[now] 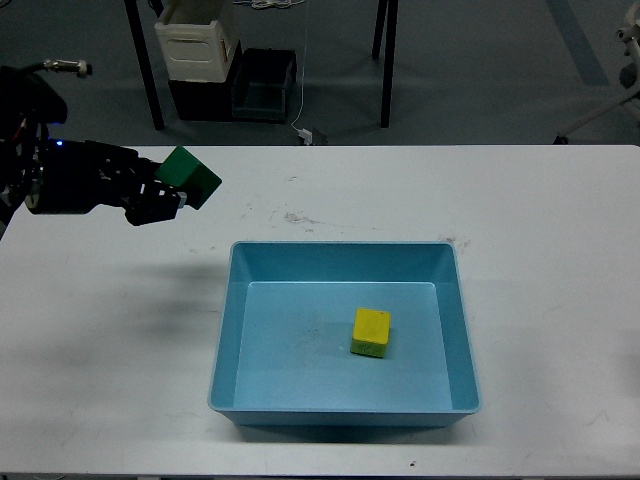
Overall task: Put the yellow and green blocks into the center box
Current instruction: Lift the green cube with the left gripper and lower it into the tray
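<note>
My left gripper (pixel 172 196) is shut on the green block (pixel 192 177) and holds it high above the table, up and to the left of the blue box (pixel 343 256). The block is tilted in the fingers. The yellow block (pixel 370 332) lies on the floor of the box, a little right of its middle. My right arm and gripper are out of view.
The white table (pixel 540 230) bears the box at its centre. Beyond the far edge stand black table legs (pixel 145 65), a white container (pixel 197 40) and a dark bin (pixel 263 85) on the floor.
</note>
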### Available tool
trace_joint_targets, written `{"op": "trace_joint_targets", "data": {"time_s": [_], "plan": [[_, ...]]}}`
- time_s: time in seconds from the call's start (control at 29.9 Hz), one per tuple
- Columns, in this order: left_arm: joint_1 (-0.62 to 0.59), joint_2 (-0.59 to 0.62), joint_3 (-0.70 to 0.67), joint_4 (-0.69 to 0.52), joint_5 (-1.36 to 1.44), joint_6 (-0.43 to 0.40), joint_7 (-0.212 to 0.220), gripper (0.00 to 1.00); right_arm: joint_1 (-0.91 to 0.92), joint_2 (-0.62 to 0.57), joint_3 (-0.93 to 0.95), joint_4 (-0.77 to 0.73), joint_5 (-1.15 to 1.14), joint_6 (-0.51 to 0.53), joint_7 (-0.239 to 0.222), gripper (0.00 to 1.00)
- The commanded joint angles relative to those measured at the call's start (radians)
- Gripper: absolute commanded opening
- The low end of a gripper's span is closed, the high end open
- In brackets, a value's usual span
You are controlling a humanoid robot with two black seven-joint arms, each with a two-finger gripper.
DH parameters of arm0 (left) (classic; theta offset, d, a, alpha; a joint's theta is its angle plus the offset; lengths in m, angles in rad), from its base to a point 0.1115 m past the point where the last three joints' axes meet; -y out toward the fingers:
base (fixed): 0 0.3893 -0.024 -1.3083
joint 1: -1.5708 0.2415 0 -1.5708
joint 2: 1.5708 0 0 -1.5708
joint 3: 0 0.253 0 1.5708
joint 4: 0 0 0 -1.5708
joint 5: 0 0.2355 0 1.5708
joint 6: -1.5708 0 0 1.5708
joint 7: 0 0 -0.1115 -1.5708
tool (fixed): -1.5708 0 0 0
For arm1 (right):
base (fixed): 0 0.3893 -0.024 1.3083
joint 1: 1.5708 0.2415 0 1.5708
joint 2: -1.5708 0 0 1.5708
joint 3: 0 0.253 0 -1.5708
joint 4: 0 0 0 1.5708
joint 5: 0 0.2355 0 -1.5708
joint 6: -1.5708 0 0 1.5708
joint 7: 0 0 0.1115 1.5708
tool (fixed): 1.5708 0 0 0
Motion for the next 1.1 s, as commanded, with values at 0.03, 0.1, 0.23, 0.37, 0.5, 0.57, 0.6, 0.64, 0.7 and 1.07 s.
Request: {"op": "trace_joint_targets", "data": {"time_s": [0.03, 0.1, 0.23, 0.37, 0.5, 0.57, 0.6, 0.64, 0.7, 1.07], "plan": [[-0.112, -0.15, 0.06, -0.073, 0.107, -0.028, 0.0, 0.22, 0.004, 0.0, -0.014, 0.002, 0.0, 0.005, -0.001, 1.0], [-0.162, -0.222, 0.116, -0.073, 0.15, -0.028, 0.0, 0.22, 0.007, 0.0, -0.022, 0.0, 0.0, 0.005, -0.001, 1.0], [-0.271, -0.357, 0.265, -0.057, 0.181, -0.028, 0.0, 0.23, 0.009, 0.0, -0.022, 0.0, 0.0, 0.003, -0.003, 1.0], [-0.302, -0.469, 0.374, 0.036, 0.274, -0.028, 0.0, 0.25, 0.009, 0.0, -0.024, 0.002, 0.0, 0.003, -0.005, 1.0], [-0.293, -0.535, 0.406, 0.137, 0.311, -0.028, 0.0, 0.26, 0.009, 0.0, -0.022, 0.0, 0.0, 0.0, -0.005, 1.0], [-0.288, -0.54, 0.451, 0.151, 0.328, -0.028, 0.0, 0.28, 0.009, 0.0, -0.022, 0.0, 0.0, 0.0, -0.006, 1.0], [-0.288, -0.54, 0.478, 0.154, 0.338, -0.028, 0.0, 0.29, 0.01, 0.0, -0.022, 0.0, 0.0, 0.0, -0.006, 1.0], [-0.288, -0.538, 0.501, 0.158, 0.348, -0.028, 0.0, 0.3, 0.01, 0.0, -0.024, 0.0, 0.0, -0.001, -0.006, 1.0], [-0.282, -0.54, 0.521, 0.159, 0.367, -0.028, 0.0, 0.34, 0.012, 0.002, -0.025, 0.0, 0.0, -0.001, -0.006, 1.0], [-0.25, -0.538, 0.505, 0.159, 0.345, -0.028, 0.0, 0.95, 0.015, 0.003, -0.03, 0.002, 0.0, -0.001, -0.008, 1.0]]}}
